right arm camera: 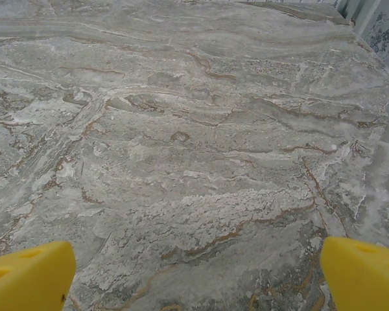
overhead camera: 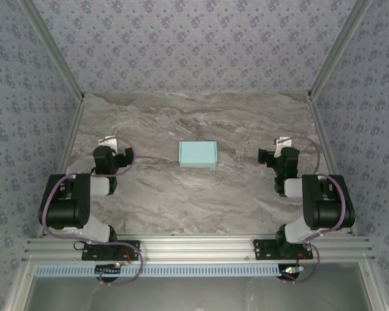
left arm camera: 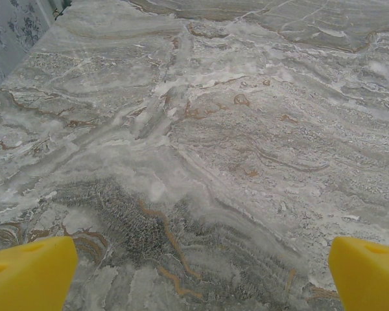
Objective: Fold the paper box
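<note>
The pale cyan, rectangular paper box (overhead camera: 198, 154) lies on the veined marble counter (overhead camera: 181, 201), between and well apart from the left end effector (left arm camera: 194, 278) and right end effector (right arm camera: 194, 275), both spread wide and empty.

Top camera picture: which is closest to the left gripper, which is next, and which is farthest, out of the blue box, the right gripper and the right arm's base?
From the left gripper:
1. paper box, in the middle.
2. right gripper, across on the right.
3. right arm's base, at the near right edge.
</note>
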You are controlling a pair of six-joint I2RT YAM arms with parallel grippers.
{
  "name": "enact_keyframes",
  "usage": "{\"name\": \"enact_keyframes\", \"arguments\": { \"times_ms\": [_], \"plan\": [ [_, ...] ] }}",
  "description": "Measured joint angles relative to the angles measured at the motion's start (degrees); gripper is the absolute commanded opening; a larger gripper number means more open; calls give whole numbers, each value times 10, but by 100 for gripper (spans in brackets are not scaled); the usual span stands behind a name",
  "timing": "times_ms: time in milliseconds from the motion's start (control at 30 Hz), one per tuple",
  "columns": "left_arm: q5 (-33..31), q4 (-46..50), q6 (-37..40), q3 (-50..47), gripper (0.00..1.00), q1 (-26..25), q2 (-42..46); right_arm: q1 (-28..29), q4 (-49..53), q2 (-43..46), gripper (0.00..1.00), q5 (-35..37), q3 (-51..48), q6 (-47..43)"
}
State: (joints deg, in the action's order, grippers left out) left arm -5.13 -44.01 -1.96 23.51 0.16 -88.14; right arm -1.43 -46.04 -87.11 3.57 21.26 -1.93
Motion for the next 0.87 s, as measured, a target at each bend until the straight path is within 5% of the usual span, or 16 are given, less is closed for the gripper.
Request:
{"name": "enact_keyframes", "arguments": {
  "times_ms": [867],
  "plan": [
    [0,0,0,0,99,0,0,0,0,0,99,0,0,0]
  ]
}}
